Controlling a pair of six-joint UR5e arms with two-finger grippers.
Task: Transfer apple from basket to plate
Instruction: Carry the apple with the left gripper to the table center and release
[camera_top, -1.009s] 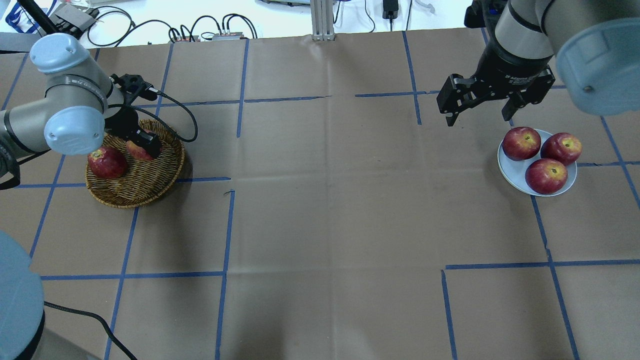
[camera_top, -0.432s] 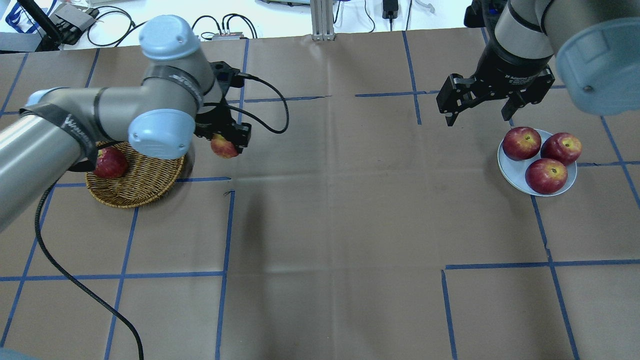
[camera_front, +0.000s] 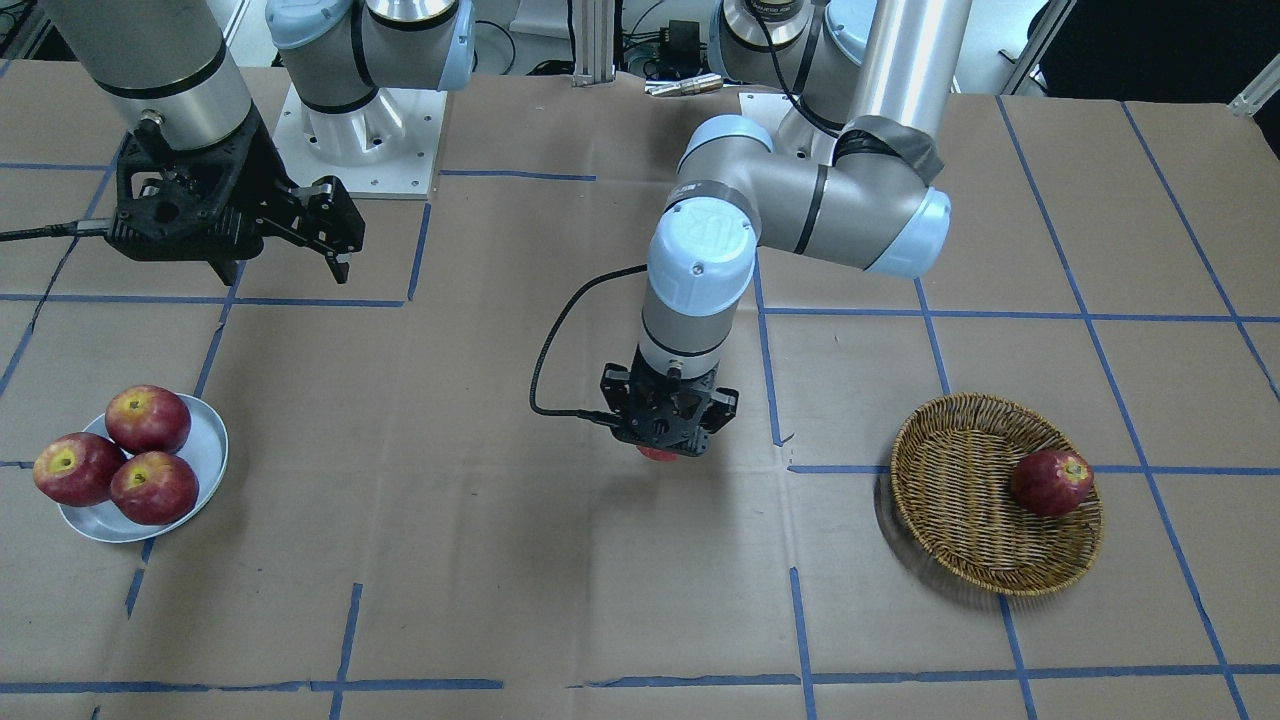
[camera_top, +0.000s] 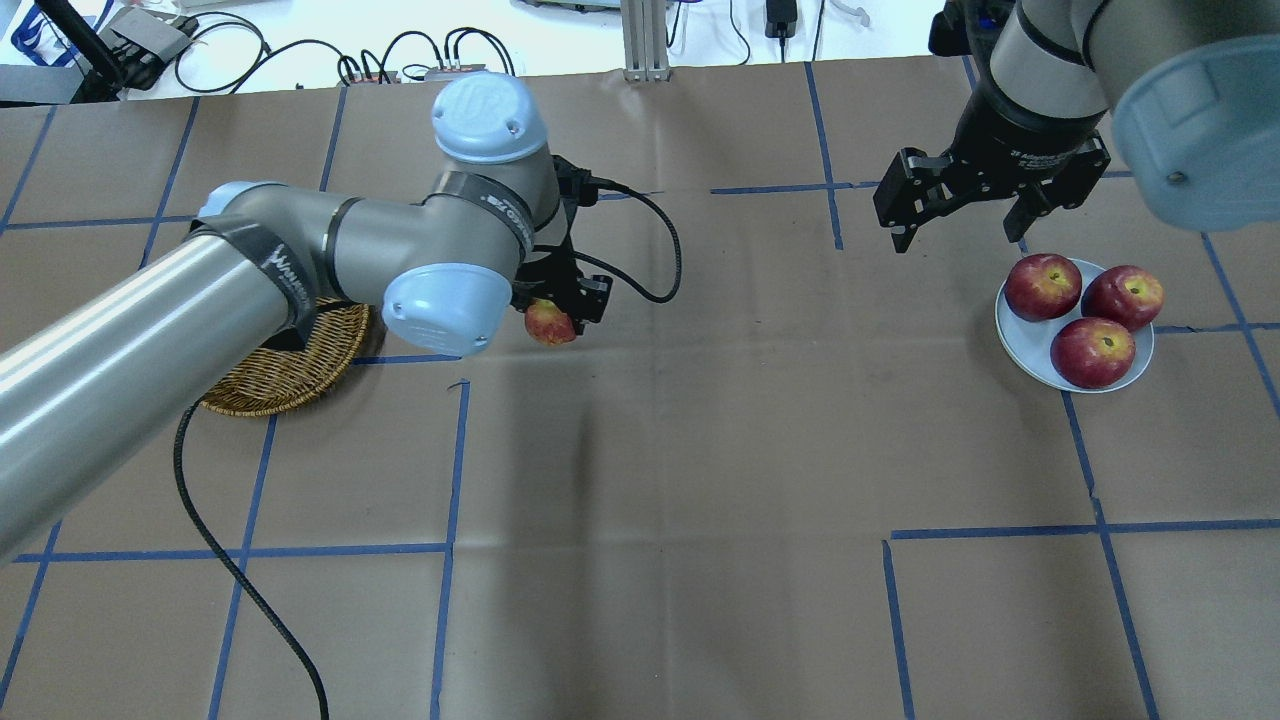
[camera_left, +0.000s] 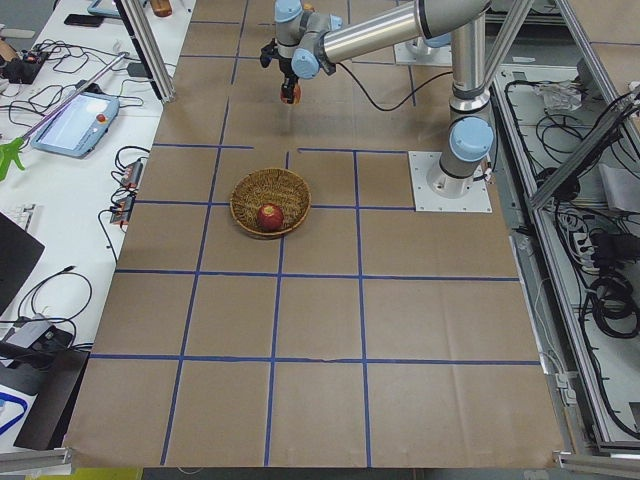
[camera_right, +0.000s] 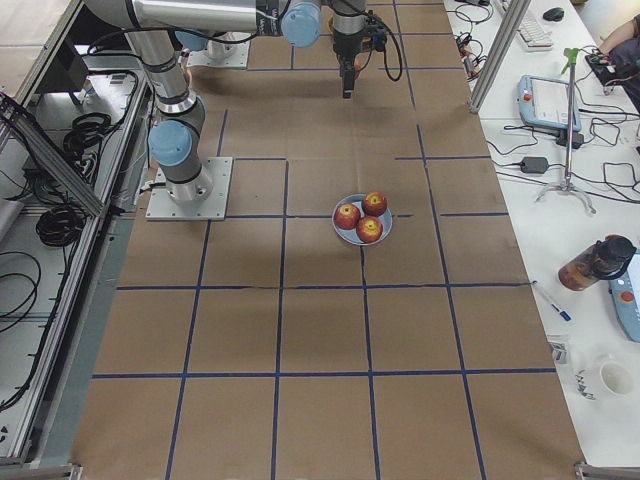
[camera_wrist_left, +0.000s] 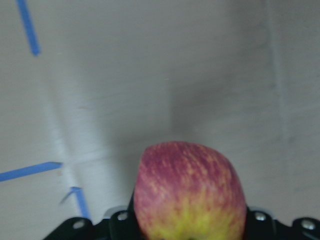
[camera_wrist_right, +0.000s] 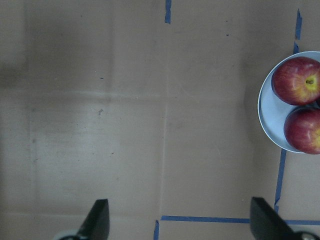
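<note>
Holds the light-red, yellow-streaked apple (camera_wrist_left: 189, 192) clamped in the left pincer (camera_top: 558, 312) above the brown bench (camera_top: 700, 480), midway between woven wicker basket (camera_front: 960, 470) and pale round plate (camera_front: 207, 447). Stations the right pincer (camera_top: 960, 228), spread apart, beside the plate, likely to leave the drop path free.

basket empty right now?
No, one dark-red apple lies inside the basket, close to its rim.

Bright, even light; left wrist view blurred.
</note>
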